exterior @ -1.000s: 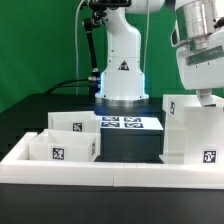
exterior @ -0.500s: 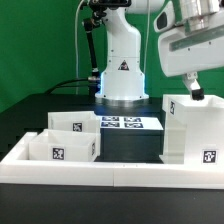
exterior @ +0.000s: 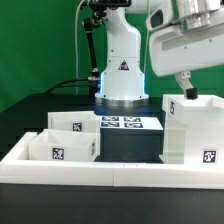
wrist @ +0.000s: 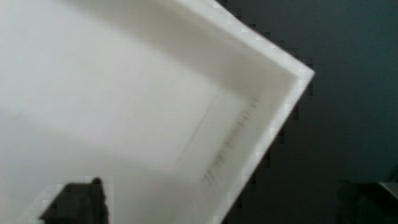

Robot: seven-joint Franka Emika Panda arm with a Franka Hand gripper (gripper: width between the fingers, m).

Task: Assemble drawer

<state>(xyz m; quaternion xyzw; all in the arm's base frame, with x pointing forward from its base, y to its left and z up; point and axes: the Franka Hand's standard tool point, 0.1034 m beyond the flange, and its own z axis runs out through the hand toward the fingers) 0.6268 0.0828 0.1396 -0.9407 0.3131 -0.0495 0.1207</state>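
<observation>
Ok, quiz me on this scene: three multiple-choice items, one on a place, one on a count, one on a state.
1. In the exterior view the box housing stands
A. at that view's right
B. at that view's left
C. in the middle

2. How many small trays are there?
A. one
B. two
C. four

3. The trays are
A. slid into the housing
B. outside the housing
C. stacked on top of the housing

Answers:
1. A, it fills the exterior view's right side.
2. B, two sit at the left, one behind the other.
3. B, both stand apart from the housing.
</observation>
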